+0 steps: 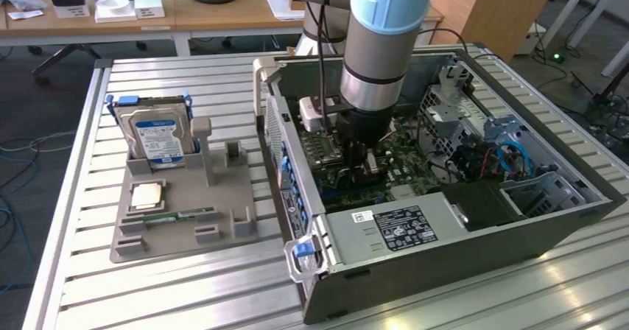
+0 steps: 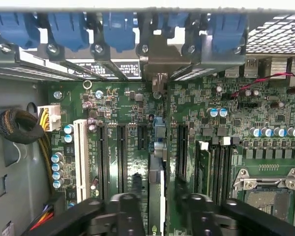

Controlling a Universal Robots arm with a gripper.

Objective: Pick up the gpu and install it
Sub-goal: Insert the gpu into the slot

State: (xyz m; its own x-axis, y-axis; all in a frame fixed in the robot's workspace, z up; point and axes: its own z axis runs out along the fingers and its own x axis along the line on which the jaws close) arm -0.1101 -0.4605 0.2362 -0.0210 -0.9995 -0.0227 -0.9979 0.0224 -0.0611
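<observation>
Jaws are part open around the gpu, one finger beside each face of the card, seen edge-on. Card is standing upright over a motherboard expansion slot, its bracket end meeting the rear slot covers. Gripper is reaching down inside the computer case. Hard drive is standing in the gray holder, well apart on the exterior view's left.
</observation>
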